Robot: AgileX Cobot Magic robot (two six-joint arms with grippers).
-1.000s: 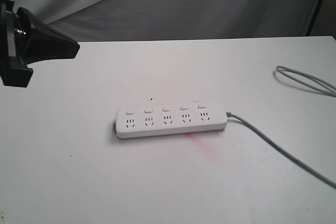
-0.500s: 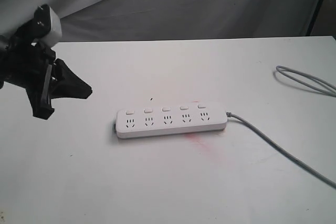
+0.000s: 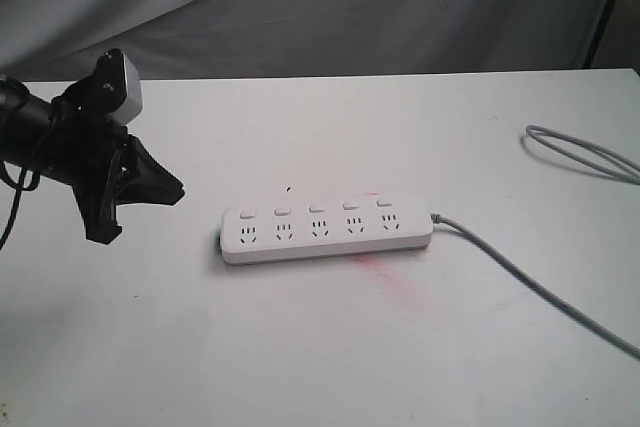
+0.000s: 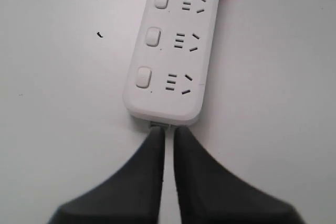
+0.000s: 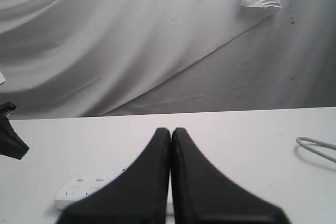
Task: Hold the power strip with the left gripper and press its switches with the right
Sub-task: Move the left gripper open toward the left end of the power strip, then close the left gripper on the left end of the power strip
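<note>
The white power strip (image 3: pixel 327 230) lies flat mid-table, its grey cord (image 3: pixel 520 267) running off to the right. Its switches (image 3: pixel 315 208) form a row along the far side. My left gripper (image 3: pixel 175 192) hovers left of the strip's cordless end, pointing at it without touching. In the left wrist view its fingertips (image 4: pixel 169 129) stand just short of the power strip (image 4: pixel 170 51), a narrow slit between them with nothing in it; three switches (image 4: pixel 151 36) show there. My right gripper (image 5: pixel 171 129) is shut and empty, high above the power strip (image 5: pixel 79 190), and out of the exterior view.
The cord loops back on the table at the far right (image 3: pixel 585 152). A faint pink stain (image 3: pixel 385 272) marks the surface just in front of the strip. Grey cloth (image 3: pixel 350 7) hangs behind the table's far edge.
My left gripper has come in from the left edge, down and right toward the strip's end, and its fingers have parted a crack. The strip has not moved.
</note>
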